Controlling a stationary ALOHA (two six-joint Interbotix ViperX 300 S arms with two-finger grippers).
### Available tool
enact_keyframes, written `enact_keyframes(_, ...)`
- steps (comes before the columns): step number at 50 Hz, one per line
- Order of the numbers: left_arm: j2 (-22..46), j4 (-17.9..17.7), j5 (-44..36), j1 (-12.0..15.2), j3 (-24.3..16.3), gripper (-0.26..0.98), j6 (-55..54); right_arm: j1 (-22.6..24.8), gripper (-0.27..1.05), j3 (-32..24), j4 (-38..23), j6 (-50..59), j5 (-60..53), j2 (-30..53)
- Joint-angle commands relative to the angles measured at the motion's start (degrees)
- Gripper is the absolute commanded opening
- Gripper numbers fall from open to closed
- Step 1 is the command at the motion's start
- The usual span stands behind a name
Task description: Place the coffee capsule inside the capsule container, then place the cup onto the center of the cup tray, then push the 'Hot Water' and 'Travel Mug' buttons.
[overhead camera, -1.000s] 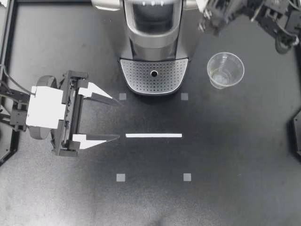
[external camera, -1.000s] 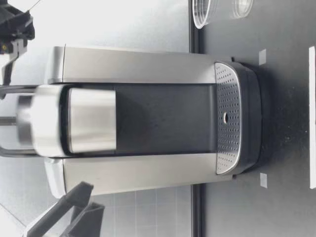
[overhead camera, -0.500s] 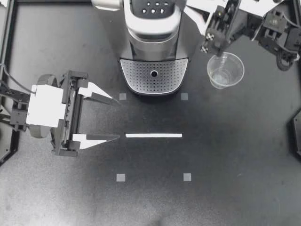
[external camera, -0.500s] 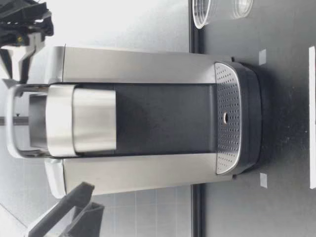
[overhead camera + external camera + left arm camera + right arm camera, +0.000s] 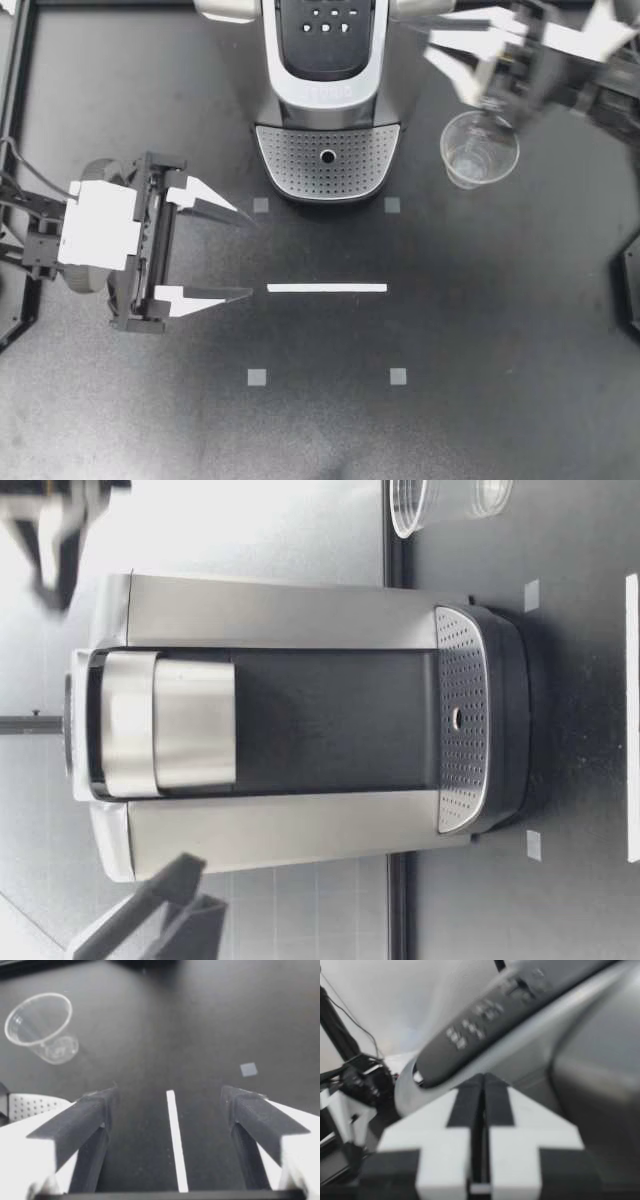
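Overhead first. The left gripper is held over the bare surface with its jaws wide apart and nothing between them, the tips just beside one end of the white strip. The right gripper is blurred beside the coffee machine, above the cup. The clear cup stands upright on the surface, beside the cup tray and not on it. The button panel is seen on the machine's closed top; its legends and the print on the front edge are too small to be read.

Low view: the blurred right gripper is seen above the machine's top, apart from it. The cup is off to the side of the machine.

Left wrist view: the jaws are spread wide and empty, with the white strip lying on the surface between them. The cup is well ahead and apart from them.

Right wrist view: the jaws are pressed almost together, a thin slit between, nothing held. The button panel lies ahead, its labels blurred beyond reading.
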Motion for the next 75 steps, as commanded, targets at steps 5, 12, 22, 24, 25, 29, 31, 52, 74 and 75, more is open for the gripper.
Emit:
enact_keyframes(5, -0.18, -1.93, -0.44, 0.0, 0.0, 0.75, -0.09, -1.49, 0.1, 7.82, 2.46, 3.52, 7.29, -7.91)
enact_keyframes(12, -0.18, -2.46, -1.14, 0.0, 0.53, 0.75, -0.09, -3.34, 0.1, 13.71, 5.19, 8.96, 13.27, -12.04)
enact_keyframes(22, -0.09, -2.46, -1.85, 0.0, 0.53, 0.75, 0.0, -7.38, 0.11, 18.98, 5.71, 18.54, 21.8, -15.38)
enact_keyframes(24, 0.0, -2.46, -1.93, 0.0, 0.53, 0.75, 0.0, -8.0, 0.11, 19.78, 5.71, 19.95, 22.5, -15.64)
enact_keyframes(25, 0.0, -2.46, -1.93, 0.0, 0.53, 0.75, 0.0, -8.26, 0.11, 20.3, 5.71, 20.48, 22.85, -15.73)
enact_keyframes(29, 0.18, -2.46, -1.85, 0.0, 0.7, 0.75, 0.0, -9.4, 0.13, 21.88, 5.71, 22.76, 23.55, -15.82)
enact_keyframes(31, 0.0, -2.46, -1.93, 0.0, 0.79, 0.75, 0.0, -9.84, 0.14, 22.59, 5.71, 23.82, 23.73, -15.73)
enact_keyframes(52, 0.79, -2.55, -2.46, 0.0, 1.76, 0.75, 0.09, -12.92, 0.45, 24.61, 5.71, 28.04, 23.12, -12.22)
enact_keyframes(74, 1.93, -2.46, -2.46, 0.0, 1.76, 0.75, 0.09, -13.01, 0.55, 21.27, 5.54, 27.86, 21.09, -2.99)
enact_keyframes(75, 1.93, -2.46, -2.46, 0.09, 1.76, 0.75, 0.09, -13.01, 0.55, 21.01, 5.54, 27.86, 21.09, -2.55)
